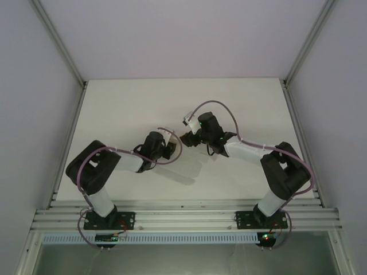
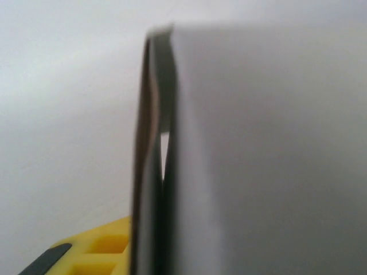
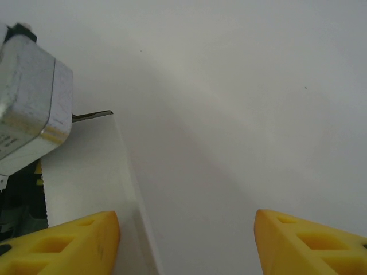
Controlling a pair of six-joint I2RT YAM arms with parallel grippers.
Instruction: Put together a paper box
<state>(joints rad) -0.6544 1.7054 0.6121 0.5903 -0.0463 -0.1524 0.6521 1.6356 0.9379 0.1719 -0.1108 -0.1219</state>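
Note:
The paper box (image 2: 264,154) is white and sits right in front of the left wrist camera, blurred, with a thin flap (image 2: 150,143) standing slightly off its left edge. In the top view it is a small white piece (image 1: 173,140) between the two grippers at mid-table. My left gripper (image 1: 168,147) is at the box; one yellow finger (image 2: 97,246) shows beside the flap and the other is hidden by the card. My right gripper (image 3: 186,226) is open, with the box's white panel (image 3: 86,172) by its left finger (image 3: 69,240) and its edge just inside the gap.
The white table (image 1: 132,109) lies under both arms, with grey walls and aluminium posts around it. The left gripper's wrist camera (image 3: 28,109) is close at the upper left of the right wrist view. A rail (image 1: 183,217) runs along the near edge.

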